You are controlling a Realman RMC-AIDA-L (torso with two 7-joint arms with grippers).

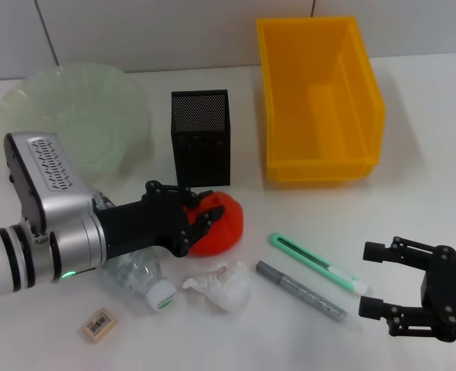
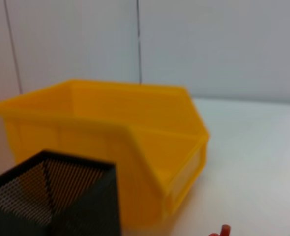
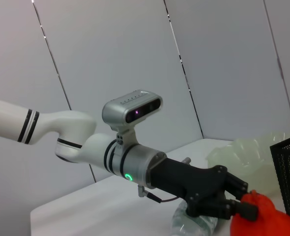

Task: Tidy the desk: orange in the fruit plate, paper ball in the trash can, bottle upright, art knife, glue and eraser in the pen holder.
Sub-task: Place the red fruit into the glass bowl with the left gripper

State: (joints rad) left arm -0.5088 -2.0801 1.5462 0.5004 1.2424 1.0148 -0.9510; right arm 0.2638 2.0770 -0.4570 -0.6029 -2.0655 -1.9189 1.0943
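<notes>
your left gripper (image 1: 201, 218) is clamped on the orange (image 1: 222, 224) just before the holder (image 1: 202, 137); your right gripper (image 1: 379, 280) sits apart, fingers spread.

White-and-silver arm with black bands, green indicator light, silver wrist camera housing (image 3: 132, 109), black skeletal grippers.

This looks like a robotics lab or test bench set up as a mock desk: a plain white tabletop (image 1: 429, 100) stands against bare pale wall panels (image 3: 110, 49) with dark seams, with no furnishings around it. Staged props sit on it, such as a yellow plastic storage bin (image 1: 321, 100) and a black mesh pen holder (image 1: 201, 139), and a white and silver robot arm (image 3: 86, 137) reaches over the surface
</notes>
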